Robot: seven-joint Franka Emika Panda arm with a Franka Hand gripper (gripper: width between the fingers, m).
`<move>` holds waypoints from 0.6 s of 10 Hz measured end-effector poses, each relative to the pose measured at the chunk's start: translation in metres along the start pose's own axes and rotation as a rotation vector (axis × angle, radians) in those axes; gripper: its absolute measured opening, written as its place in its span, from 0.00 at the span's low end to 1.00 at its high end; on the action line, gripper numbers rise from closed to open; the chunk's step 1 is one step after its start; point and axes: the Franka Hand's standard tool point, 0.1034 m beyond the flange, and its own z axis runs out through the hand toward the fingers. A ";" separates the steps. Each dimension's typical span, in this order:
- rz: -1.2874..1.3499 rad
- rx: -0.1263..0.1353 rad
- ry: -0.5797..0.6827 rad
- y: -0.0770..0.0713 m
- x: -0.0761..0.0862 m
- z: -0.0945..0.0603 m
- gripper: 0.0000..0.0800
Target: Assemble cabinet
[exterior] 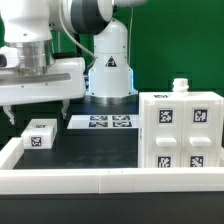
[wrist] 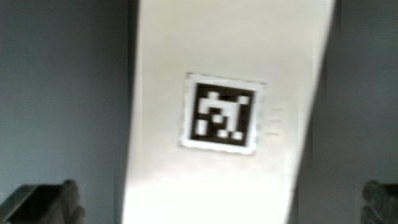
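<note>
White cabinet (exterior: 180,130) bears black-and-white tags (exterior: 163,114); toward the exterior view's left of it, white block (exterior: 40,134) and marker board (exterior: 104,122) likewise; black surface (exterior: 90,152).

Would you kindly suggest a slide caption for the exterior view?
Open gripper hovers above a small white tagged block; the cabinet stands at the exterior view's right.

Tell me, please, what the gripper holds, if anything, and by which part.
Nothing is held; the gripper is open above the small white tagged block.
</note>
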 end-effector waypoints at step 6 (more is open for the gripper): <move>-0.011 -0.015 -0.016 0.000 -0.005 0.029 1.00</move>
